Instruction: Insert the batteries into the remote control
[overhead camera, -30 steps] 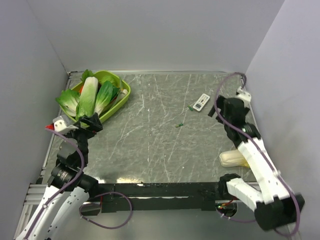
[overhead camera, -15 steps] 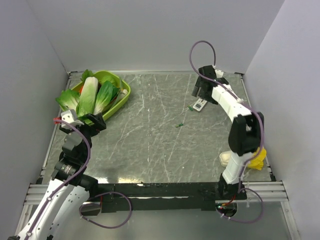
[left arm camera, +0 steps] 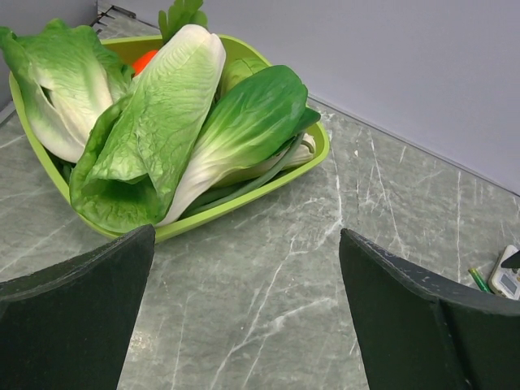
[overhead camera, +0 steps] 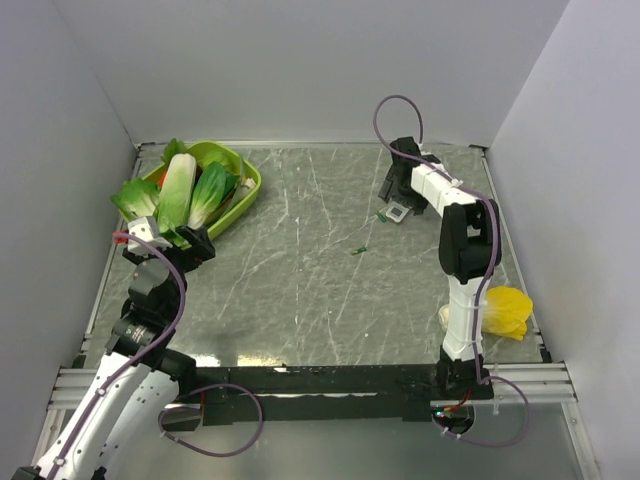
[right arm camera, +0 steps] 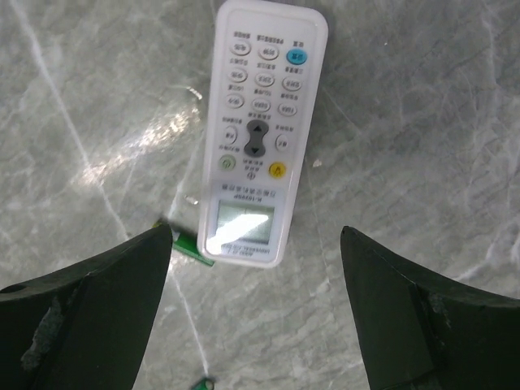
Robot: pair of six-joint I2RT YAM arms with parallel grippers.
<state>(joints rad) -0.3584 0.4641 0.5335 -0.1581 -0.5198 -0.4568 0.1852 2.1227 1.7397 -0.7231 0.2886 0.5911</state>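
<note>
Right claw (right arm camera: 253, 244): fingers spread wide and holding nothing. It hangs straight over the remote control (right arm camera: 260, 138). The remote lies flat on the table (overhead camera: 300, 280), button face up, its display end nearest the claw. One finger stands off each long side, neither touching.
- Reading: the spread straddles the narrow width, which suits a pinch across the long edges.
- The buttons face up, so the battery bay is presumably on the hidden underside. The remote probably needs lifting and turning over before anything can be loaded.

Batteries:
- One green battery (right arm camera: 193, 246) lies at the display-end corner of the remote, close in front of one finger of the right claw. Whether it touches the remote or only sits beside it cannot be told.
- The top view shows the second battery (overhead camera: 358, 250) well apart from the right claw, out toward the table's middle.
- A green speck at the bottom edge of the right wrist view may be this one, but it is cut off.
- Risk: closing on the remote could nudge the nearer battery, since it sits so close to the finger's path.

Left claw (left arm camera: 248, 317): also spread wide and empty, held above the table on the far side from the work. The green bowl of leafy vegetables (left arm camera: 317, 154) sits just ahead of it. Reading: it is parked clear and ready to assist. No battery is loaded yet.
</note>
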